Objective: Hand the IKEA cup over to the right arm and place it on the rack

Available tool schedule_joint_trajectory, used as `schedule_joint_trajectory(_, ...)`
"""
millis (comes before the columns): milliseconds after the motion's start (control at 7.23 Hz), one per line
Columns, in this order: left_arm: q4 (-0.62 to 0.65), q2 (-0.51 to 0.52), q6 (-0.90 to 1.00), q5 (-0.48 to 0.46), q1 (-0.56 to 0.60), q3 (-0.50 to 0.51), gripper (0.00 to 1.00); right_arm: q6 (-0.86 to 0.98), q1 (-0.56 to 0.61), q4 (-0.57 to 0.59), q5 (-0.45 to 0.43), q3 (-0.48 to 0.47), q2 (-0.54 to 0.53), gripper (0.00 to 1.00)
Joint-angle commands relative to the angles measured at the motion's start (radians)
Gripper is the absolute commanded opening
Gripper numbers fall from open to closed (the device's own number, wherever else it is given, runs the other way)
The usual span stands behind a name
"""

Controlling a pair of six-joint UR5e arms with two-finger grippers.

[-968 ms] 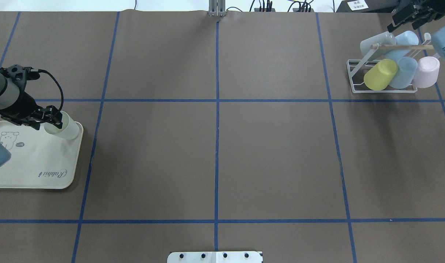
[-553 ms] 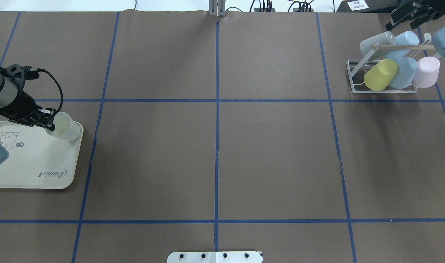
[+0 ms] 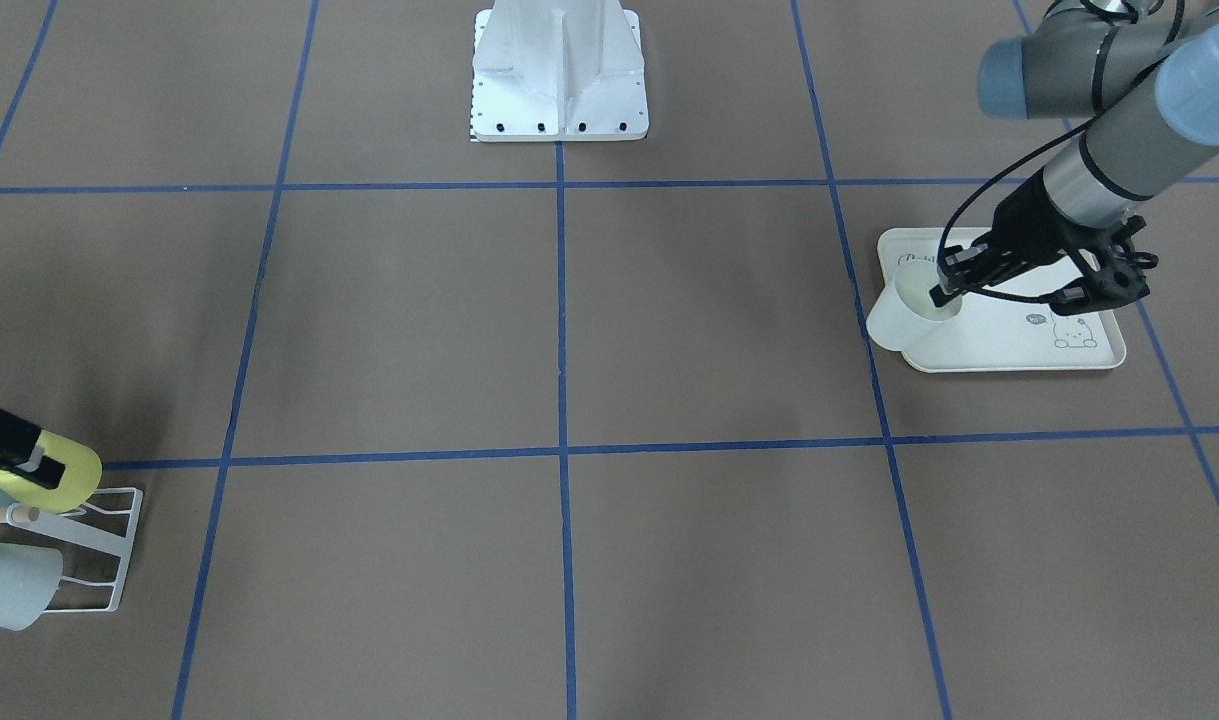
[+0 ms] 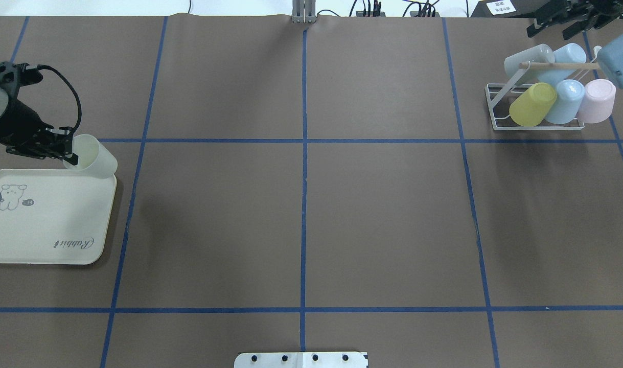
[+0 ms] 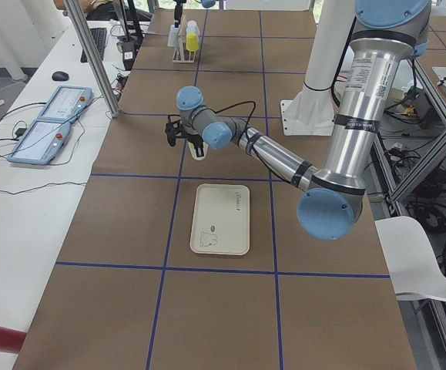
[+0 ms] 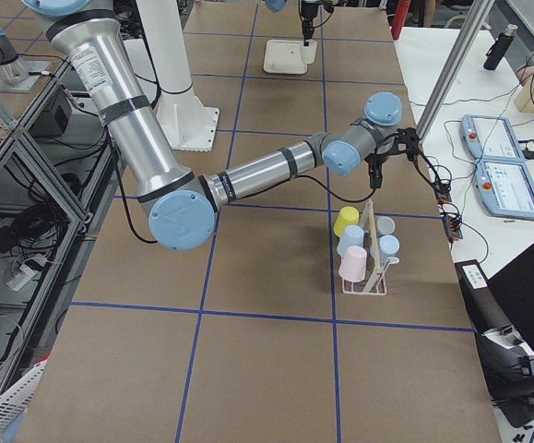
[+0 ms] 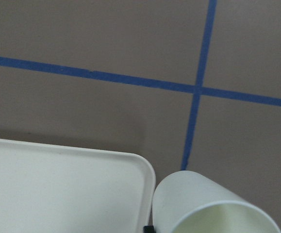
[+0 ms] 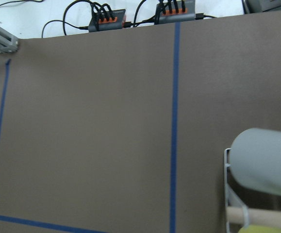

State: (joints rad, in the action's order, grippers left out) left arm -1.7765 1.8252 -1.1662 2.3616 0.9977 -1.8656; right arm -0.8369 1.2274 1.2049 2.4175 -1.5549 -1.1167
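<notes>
The IKEA cup (image 4: 95, 156), pale off-white, hangs tilted just above the far corner of the cream tray (image 4: 45, 230). My left gripper (image 4: 70, 154) is shut on its rim, one finger inside the mouth. The same cup (image 3: 901, 310) shows in the front view, in the left side view as a cup (image 5: 199, 151), and from the left wrist as a cup (image 7: 213, 208). The white wire rack (image 4: 495, 110) stands far right with several coloured cups on it. The right arm (image 6: 257, 171) reaches over it, and my right gripper (image 4: 554, 25) hovers open and empty behind the rack.
The rabbit-print tray (image 3: 1009, 340) lies bare at the table's left end. Blue tape lines cross the brown table (image 4: 301, 204). The robot's white base (image 3: 559, 70) stands at mid-table edge. Cables and power strips (image 8: 130, 19) line the far edge.
My left gripper has lifted the cup off the tray and carried it toward the table's middle. The right gripper has drawn back from the rack, farther and leftward.
</notes>
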Motion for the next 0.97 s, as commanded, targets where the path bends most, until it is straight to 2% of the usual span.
schedule_joint_trajectory(0, -0.03, 0.103, -0.214, 0.093, -0.054, -0.024, 0.0, -0.335, -0.118, -0.037, -0.017, -0.195, -0.006, 0.98)
schedule_joint_trajectory(138, -0.108, 0.15, -0.351, 0.125, -0.08, -0.03, 0.0, -0.511, -0.168, -0.185, -0.049, -0.215, -0.006, 0.98)
schedule_joint_trajectory(415, -0.411, 0.172, -0.717, 0.1, -0.132, -0.029, 0.0, -0.934, -0.274, -0.579, -0.215, -0.217, -0.011, 0.98)
schedule_joint_trajectory(553, -0.557, 0.18, -0.833, 0.097, -0.145, -0.026, 0.0, -1.026, -0.319, -0.723, -0.263, -0.217, -0.009, 0.98)
schedule_joint_trajectory(692, -0.681, 0.19, -0.933, 0.04, -0.157, -0.026, 0.0, -1.051, -0.366, -0.866, -0.294, -0.217, -0.009, 0.98)
schedule_joint_trajectory(830, -0.833, 0.203, -1.084, -0.049, -0.201, -0.02, 0.0, -1.106, -0.425, -0.987, -0.363, -0.215, -0.011, 0.98)
